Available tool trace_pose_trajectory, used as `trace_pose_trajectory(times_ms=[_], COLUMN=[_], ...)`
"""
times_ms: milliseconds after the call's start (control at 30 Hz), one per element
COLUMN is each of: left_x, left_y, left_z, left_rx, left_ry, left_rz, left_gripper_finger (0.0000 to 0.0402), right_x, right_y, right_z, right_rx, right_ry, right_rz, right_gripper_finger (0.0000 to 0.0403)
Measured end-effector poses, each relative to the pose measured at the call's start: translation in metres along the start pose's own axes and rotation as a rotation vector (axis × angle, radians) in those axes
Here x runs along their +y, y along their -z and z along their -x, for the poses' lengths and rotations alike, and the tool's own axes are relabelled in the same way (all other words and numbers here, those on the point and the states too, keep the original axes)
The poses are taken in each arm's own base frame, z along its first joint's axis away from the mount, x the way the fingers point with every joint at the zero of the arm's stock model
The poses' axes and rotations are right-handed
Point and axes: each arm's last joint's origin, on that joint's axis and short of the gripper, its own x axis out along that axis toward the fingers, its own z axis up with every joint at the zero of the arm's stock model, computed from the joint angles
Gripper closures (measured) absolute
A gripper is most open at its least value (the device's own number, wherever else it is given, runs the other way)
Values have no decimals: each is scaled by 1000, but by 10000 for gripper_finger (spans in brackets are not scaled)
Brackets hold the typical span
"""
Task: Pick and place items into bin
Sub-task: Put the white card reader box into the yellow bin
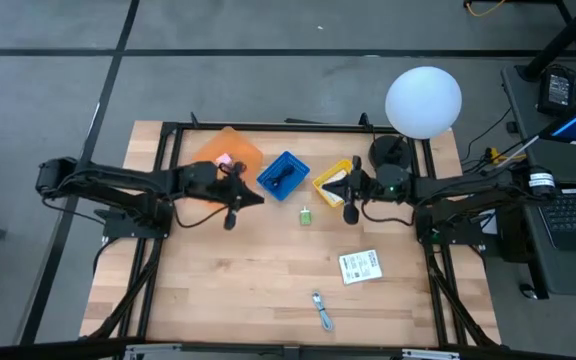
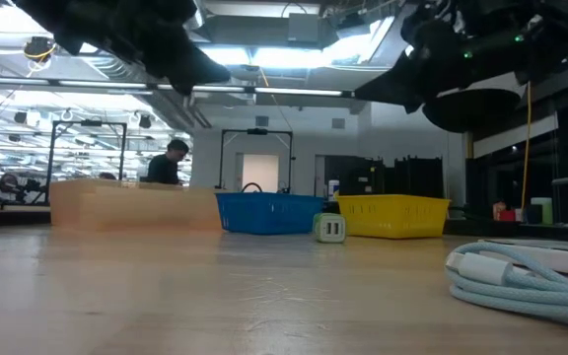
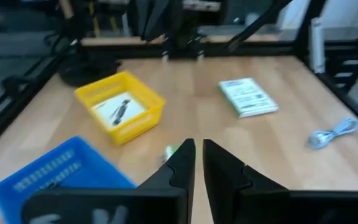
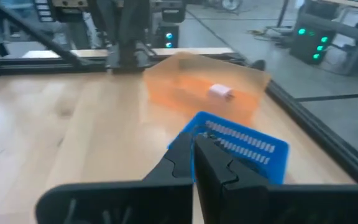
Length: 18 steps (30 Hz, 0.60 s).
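Nothing between the fingers of the left gripper [image 3: 197, 144], narrowed to a slit and hanging above the bench [image 1: 218, 290] toward its far edge, beside the blue bin [image 1: 284, 174]. Just ahead of those fingertips, on bare wood between blue bin and yellow bin [image 1: 333, 180]: the tiny green piece [image 1: 307, 215], lying on its side, likely the next pick. Over by the yellow bin, the right gripper [image 1: 340, 188], pressed shut and empty, moving. Farther out toward the near right corner, the white printed packet [image 1: 360, 266], lying flat; closer to the near edge, the coiled blue-grey cable [image 1: 322, 311]. Already binned: the pink block [image 1: 224, 159], in the orange bin [image 1: 243, 152] toward the far left corner. For a clean pick, spread the fingers wide before descending, centre them on the green piece, come straight down until the tips almost brush the wood, then close gently, since so small a thing probably skids or tips under an off-centre squeeze. Lift clear of the bin walls before carrying across, and keep well away from the right arm
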Motion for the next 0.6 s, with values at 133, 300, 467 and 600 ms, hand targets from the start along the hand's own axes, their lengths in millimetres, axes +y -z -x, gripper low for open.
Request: trace_pose_trajectory(times_ms=[133,300,467,600], left_x=[-15,-33,-45,-52], left_y=[3,5,15,23], left_z=[-1,-1,0,-4], left_rx=[-58,-89,-129,-111], left_ry=[63,136,170,198], left_rz=[-26,-73,-84,-66], left_gripper_finger=[386,399,399,399], right_x=[12,26,34,41], right_y=[1,2,6,12], right_z=[1,3,5,8], right_rx=[14,17,58,122], right_ry=[-48,-88,-42,-26], right_rz=[12,18,0,-53], right_gripper_finger=[402,402,402,402])
